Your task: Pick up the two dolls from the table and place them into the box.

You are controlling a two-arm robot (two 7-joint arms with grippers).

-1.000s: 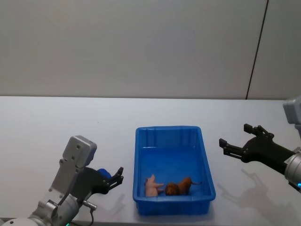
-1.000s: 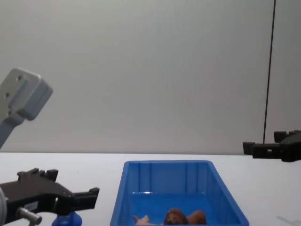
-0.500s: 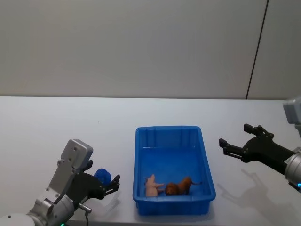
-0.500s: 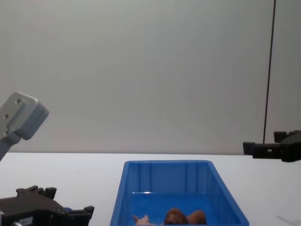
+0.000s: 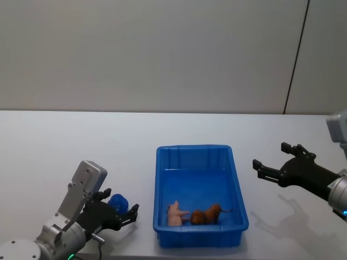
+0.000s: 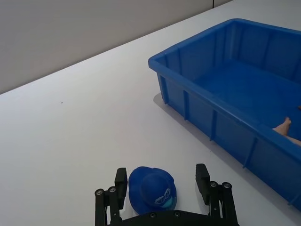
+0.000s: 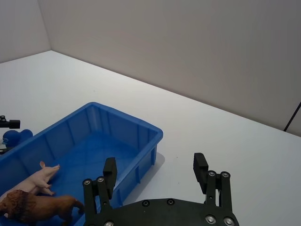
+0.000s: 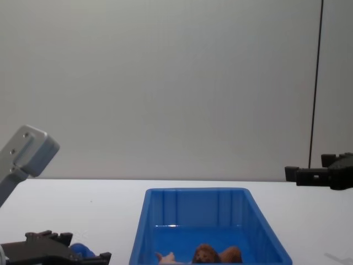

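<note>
The blue doll (image 5: 118, 203) (image 6: 153, 189) (image 8: 83, 251) stands on the white table (image 5: 65, 146), left of the blue box (image 5: 160, 189) (image 6: 197, 87) (image 8: 140, 232). My left gripper (image 5: 120, 201) (image 6: 161, 179) is open and low over the table, one finger on each side of this doll with a gap on both sides. The brown lion doll (image 5: 206, 215) (image 7: 33, 207) (image 8: 207, 254) lies inside the box at its near end. To the right of the box, my right gripper (image 5: 270, 155) (image 7: 155, 167) (image 8: 306, 168) hovers open and holds nothing.
A pink pig figurine (image 5: 175, 213) (image 7: 33, 179) (image 8: 165, 257) lies in the box beside the lion. A plain grey wall stands behind the table. The table's near edge runs just below the left gripper and the box.
My left gripper has come down toward the table, so its fingers now straddle the blue doll. The right arm, the box and the figurines in it have not moved.
</note>
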